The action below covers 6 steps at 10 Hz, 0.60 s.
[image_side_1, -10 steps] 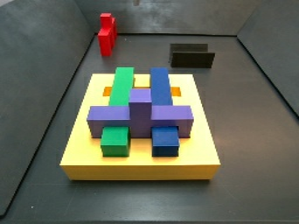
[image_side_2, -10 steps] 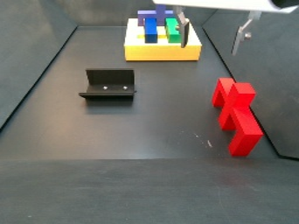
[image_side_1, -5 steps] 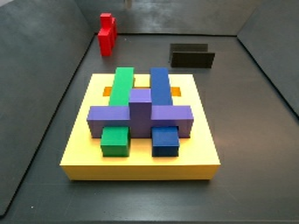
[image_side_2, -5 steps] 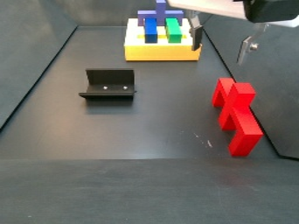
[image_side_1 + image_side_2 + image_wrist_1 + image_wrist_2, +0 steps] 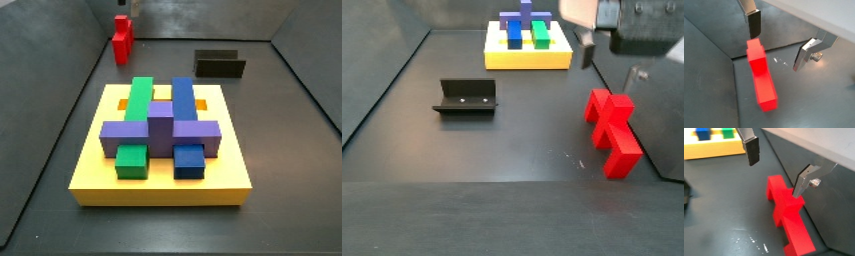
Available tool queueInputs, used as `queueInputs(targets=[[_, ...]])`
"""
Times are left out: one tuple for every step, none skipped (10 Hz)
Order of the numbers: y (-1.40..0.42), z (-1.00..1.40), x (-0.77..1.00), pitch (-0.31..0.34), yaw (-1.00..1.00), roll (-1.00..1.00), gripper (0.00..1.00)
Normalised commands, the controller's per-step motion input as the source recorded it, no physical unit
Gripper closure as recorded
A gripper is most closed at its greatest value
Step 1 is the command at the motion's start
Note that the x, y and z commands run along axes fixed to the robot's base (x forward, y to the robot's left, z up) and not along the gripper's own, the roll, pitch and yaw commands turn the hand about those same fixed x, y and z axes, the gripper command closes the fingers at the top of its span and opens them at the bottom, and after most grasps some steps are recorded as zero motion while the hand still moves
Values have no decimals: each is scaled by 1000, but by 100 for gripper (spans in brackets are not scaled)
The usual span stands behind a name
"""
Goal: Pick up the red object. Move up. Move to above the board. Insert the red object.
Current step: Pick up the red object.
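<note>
- Over the last second the pincer (image 5: 608,57) has been brought down and inward from the upper edge of a side view, so that it now hangs above the red object (image 5: 611,131), nearer its far end.
- The pincer is seen spread wide with nothing between its plates; in both wrist views the two silver fingers (image 5: 750,148) stand well apart, one in line with the red object (image 5: 787,214) and the other off to one side (no contact can be made out).
- The red object lies on the dark floor against the side wall (image 5: 827,198), unmoved, and well apart from the board (image 5: 160,150).
- The board, bearing green, blue and purple blocks, is left untouched; the fixture (image 5: 466,97) stands off to one side.
- The approach is judged nearly aligned, so that the pick-up itself is not yet begun: a further descent and a closing would be called for.
</note>
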Motion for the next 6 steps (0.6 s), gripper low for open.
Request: queueInputs(targets=[[174,-294,-406,-126,-654,-83,0],[220,-257,-369,-141,-603,-91,0],[257,-183,-211,-153,-566,-126,0],[326,-200,-9,-131,-534,-150,0],[349,-226,20,-124,-437,-196,0],[223,-243,74,-141,-371,-177,0]])
